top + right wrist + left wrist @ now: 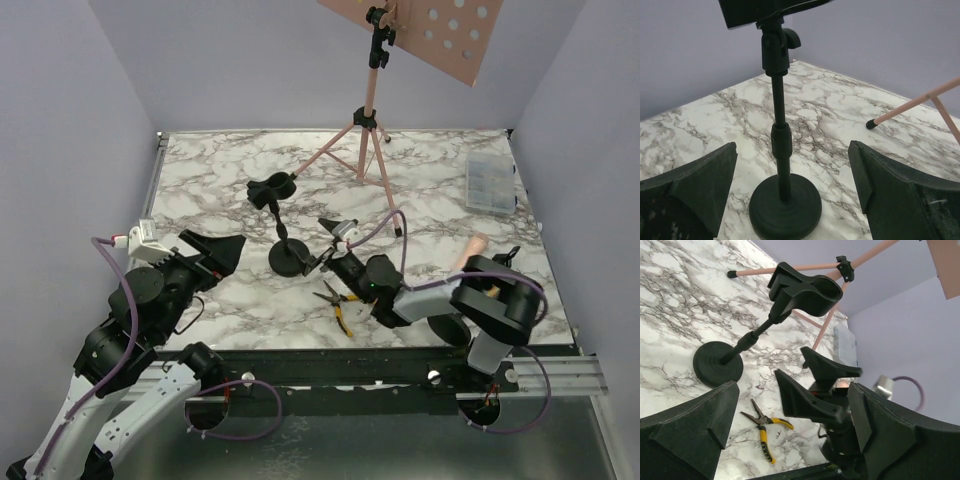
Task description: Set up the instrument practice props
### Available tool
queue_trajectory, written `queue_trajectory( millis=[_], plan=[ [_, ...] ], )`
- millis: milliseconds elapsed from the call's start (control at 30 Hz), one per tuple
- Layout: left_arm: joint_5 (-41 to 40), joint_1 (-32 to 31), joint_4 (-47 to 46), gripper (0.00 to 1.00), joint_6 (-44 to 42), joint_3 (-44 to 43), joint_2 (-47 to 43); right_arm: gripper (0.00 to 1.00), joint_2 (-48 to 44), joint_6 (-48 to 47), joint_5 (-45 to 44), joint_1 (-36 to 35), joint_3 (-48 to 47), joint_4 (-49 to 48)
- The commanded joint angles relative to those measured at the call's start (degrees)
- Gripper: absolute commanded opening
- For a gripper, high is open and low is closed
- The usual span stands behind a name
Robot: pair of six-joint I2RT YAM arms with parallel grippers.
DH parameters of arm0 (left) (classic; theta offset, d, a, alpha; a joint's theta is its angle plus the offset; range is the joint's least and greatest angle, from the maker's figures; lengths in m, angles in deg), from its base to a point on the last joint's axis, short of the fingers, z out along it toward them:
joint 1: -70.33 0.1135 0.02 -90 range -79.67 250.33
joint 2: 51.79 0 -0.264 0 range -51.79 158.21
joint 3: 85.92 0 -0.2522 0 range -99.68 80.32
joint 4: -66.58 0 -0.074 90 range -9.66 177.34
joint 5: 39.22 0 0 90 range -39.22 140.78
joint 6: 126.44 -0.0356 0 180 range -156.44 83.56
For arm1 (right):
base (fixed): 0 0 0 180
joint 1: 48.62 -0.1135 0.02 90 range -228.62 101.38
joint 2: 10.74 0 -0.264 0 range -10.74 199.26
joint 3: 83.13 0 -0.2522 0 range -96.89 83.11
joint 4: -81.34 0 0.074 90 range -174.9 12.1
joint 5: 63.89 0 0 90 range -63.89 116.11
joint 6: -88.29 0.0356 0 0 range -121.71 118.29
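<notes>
A black round-based holder (285, 257) stands upright mid-table, its clip (270, 188) at the top and empty. My right gripper (318, 244) is open just right of its base; in the right wrist view (792, 147) the holder's stem (780, 145) stands ahead between the spread fingers, untouched. My left gripper (228, 255) is open and empty to the left of the holder (717, 362). The pink tripod music rack (368, 120) stands at the back, its perforated desk (440, 30) bare. A pink microphone (472, 247) shows partly behind the right arm. No sheet pages are visible, but part of the gold microphone shows by the right arm.
Yellow-handled pliers (338, 305) lie near the front edge under the right arm, also in the left wrist view (762, 427). A clear compartment box (490, 185) sits at the right rear. A tripod foot (871, 124) rests on the table beyond the holder.
</notes>
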Motion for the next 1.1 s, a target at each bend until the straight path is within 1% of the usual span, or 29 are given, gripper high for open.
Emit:
queue_trajectory(
  millis=[0,67,100,167,233,267,333,367,400,433,467,533,567,633,667,733,800,867,967,1067],
  plan=[
    [0.2,0.2,-1.7,0.99,-1.0,1.3,1.9,1.00,-12.0,2.4,1.3,-0.4,5.7,16.7],
    [0.9,0.2,-2.7,0.99,-1.2,1.7,2.6,1.00,-17.1,2.3,-0.8,-0.1,7.2,27.1],
    [1.3,0.2,-3.1,0.99,-1.4,1.9,3.0,1.00,-18.8,2.4,-1.9,0.5,8.6,29.2],
    [1.6,0.2,-4.0,0.99,-1.6,2.2,3.9,1.00,-22.2,3.2,-4.2,3.3,12.7,29.8],
    [1.9,0.3,-4.9,0.99,-1.7,2.3,4.8,1.00,-25.8,6.8,-5.6,9.3,14.3,35.0],
    [2.3,0.2,-5.2,0.99,-1.9,2.2,5.2,1.00,-27.7,12.0,-3.6,13.5,13.0,41.8],
    [3.4,0.2,-5.6,0.99,-2.3,2.0,6.1,1.00,-30.1,22.6,2.4,24.5,8.4,56.1],
    [3.6,0.2,-5.8,0.99,-2.3,2.0,6.3,1.00,-31.1,27.2,5.4,29.9,6.7,61.4],
    [3.8,0.2,-5.8,0.99,-2.4,2.1,6.3,1.00,-31.8,30.4,9.4,34.4,5.0,64.8],
    [3.8,0.2,-5.8,0.99,-2.3,2.1,6.3,1.00,-32.3,33.1,15.7,39.5,3.4,68.5],
    [3.8,0.2,-5.8,0.99,-2.2,2.1,6.2,1.00,-32.7,35.4,19.6,43.1,1.4,71.4],
    [4.0,0.2,-5.8,0.99,-2.2,2.1,5.9,1.00,-33.3,40.4,23.7,49.2,-0.4,75.5],
    [4.0,0.2,-5.7,0.99,-2.2,2.2,5.9,1.00,-33.5,43.2,23.5,52.0,-1.0,77.7],
    [3.9,0.2,-5.7,0.99,-2.1,2.3,5.4,1.00,-33.3,49.2,22.0,56.7,-2.1,83.3],
    [3.9,0.2,-5.8,0.99,-1.9,2.4,5.2,1.00,-32.9,52.2,19.7,58.5,-2.7,85.5],
    [4.3,0.2,-5.7,0.99,-1.9,2.2,5.1,1.00,-31.2,56.7,6.6,59.2,-6.1,94.3],
    [4.4,0.2,-5.7,0.99,-2.2,2.2,5.1,1.00,-28.0,60.5,-4.2,59.3,-9.5,102.6],
    [4.2,0.2,-5.7,0.99,-2.6,2.0,5.5,1.00,-24.5,62.6,-10.2,59.6,-11.6,107.7],
    [4.6,0.2,-5.7,0.99,-3.0,1.6,6.2,1.00,-18.8,64.7,-12.5,60.1,-13.8,112.5],
    [4.9,0.2,-5.7,0.99,-3.3,1.5,6.6,1.00,-14.5,65.8,-13.3,60.1,-15.0,114.6]
  ],
)
